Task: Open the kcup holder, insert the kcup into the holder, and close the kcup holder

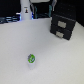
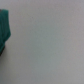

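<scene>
Nearest to me in the exterior view, the kcup (image 1: 31, 59) stands on the white table (image 1: 55, 65), a little left of centre, its round green top facing up. Nothing touches it.

Further back and to the exterior view's right sits the holder (image 1: 63, 26), a black box resting on the table with its 2 stacked drawer fronts facing the near side. Both drawers look pushed in, each with a small pale handle. The kcup and the holder are well apart.

At the far edge, left of centre, I see the arm (image 1: 25, 11), white and upright, with a blue glint beside it.

The wrist view gives me blurred pale table and a teal shape (image 2: 5, 31) at one edge. I cannot tell whether the gripper's fingers are spread or closed.
</scene>
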Tool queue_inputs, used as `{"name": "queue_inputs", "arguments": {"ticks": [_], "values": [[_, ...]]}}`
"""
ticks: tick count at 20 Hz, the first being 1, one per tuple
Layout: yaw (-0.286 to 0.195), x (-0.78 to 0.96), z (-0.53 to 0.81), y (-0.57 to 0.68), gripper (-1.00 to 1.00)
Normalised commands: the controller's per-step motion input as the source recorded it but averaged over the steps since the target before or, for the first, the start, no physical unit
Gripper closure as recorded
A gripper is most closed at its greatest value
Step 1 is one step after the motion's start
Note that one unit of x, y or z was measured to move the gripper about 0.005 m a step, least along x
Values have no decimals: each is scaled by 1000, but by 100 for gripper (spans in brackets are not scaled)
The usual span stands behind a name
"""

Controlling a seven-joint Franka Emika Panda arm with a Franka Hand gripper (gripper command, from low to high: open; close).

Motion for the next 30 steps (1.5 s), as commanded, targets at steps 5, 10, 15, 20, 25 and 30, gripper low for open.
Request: {"name": "queue_inputs", "arguments": {"ticks": [5,10,15,20,25,30], "values": [[-155,-253,76,593,-100],[-170,-207,13,730,-100],[-176,-180,5,757,-100],[-174,-229,-46,746,-100],[-177,-182,-118,697,-100],[-165,-105,-196,637,-100]]}}
